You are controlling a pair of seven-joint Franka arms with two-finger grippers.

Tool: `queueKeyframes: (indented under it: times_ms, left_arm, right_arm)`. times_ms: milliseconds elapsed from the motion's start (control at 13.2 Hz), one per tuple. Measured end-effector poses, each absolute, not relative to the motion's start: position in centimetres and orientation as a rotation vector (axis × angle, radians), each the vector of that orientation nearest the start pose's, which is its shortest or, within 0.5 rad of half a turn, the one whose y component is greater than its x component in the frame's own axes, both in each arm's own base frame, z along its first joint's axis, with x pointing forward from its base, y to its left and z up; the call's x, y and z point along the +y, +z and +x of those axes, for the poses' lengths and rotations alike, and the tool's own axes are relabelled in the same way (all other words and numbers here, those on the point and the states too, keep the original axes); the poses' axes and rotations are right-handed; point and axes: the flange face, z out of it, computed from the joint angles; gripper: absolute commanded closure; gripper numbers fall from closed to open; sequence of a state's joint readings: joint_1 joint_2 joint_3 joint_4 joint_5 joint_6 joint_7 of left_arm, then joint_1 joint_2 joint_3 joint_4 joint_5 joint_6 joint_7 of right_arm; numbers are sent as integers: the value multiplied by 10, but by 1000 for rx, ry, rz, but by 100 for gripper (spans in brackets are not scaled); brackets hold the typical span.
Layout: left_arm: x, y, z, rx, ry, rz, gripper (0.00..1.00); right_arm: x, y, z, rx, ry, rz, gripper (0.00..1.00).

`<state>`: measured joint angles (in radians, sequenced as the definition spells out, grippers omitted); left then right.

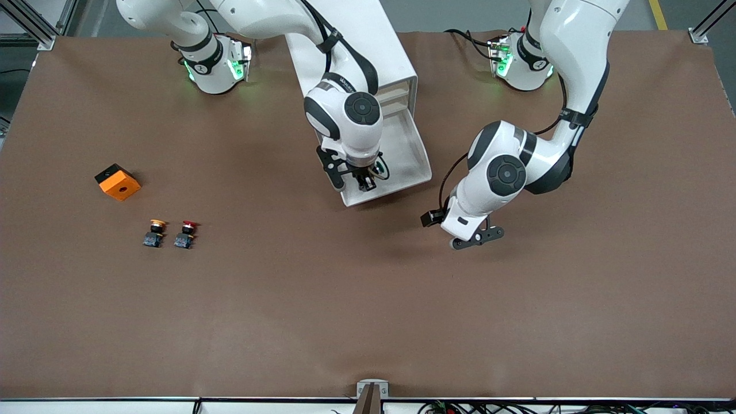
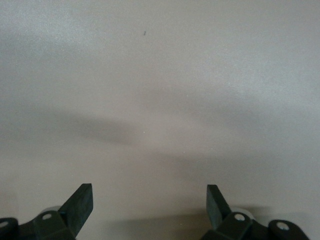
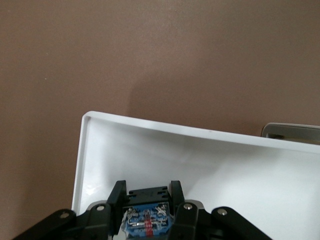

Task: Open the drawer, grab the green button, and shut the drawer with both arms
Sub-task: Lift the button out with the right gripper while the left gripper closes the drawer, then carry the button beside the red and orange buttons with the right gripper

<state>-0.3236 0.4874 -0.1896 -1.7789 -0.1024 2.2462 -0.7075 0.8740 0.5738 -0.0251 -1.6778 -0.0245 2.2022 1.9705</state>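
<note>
- Front view shows the yellow-capped button (image 1: 154,232) and the red-capped button (image 1: 186,234) nearest to the camera, side by side on the brown desk (image 1: 322,310), toward the right arm's end.
- Left gripper (image 1: 478,237) hovers over bare desk near the open drawer (image 1: 402,161); in the left wrist view its fingers (image 2: 80,205) stand wide apart with nothing between them.
- An orange block (image 1: 118,181) lies a little farther from the camera than the two buttons.
- Right gripper (image 1: 364,179) is over the front end of the white drawer, which is pulled out of its cabinet (image 1: 368,52).
- In the right wrist view the right gripper's fingers (image 3: 176,192) are closed on the button (image 3: 146,212); only its black body and blue base are seen, above the drawer's white floor, so the cap colour cannot be told.
</note>
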Motion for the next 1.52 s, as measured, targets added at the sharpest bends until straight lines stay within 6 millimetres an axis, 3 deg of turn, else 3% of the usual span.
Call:
queueKeyframes:
  times_ms: [304, 532, 837, 989, 1293, 1521]
  left_arm:
    - [-316, 289, 575, -456, 171, -3237, 0]
    - [-316, 290, 576, -456, 169, -3238, 0]
    - [-317, 291, 577, -497, 168, -3233, 0]
    - [-321, 289, 574, -547, 178, -3221, 0]
    - [-346, 272, 562, -635, 223, -3184, 0]
    - [-372, 252, 549, -711, 257, -3149, 0]
  right_arm:
    - [492, 288, 467, 1674, -42, -2713, 100]
    - [456, 338, 495, 1617, 26, -2741, 100]
    - [376, 426, 528, 1466, 78, -2821, 100]
    - [335, 458, 538, 1393, 95, -2859, 100]
    - [257, 489, 552, 1188, 185, -2982, 100]
    - [204, 497, 563, 1022, 225, -3034, 100]
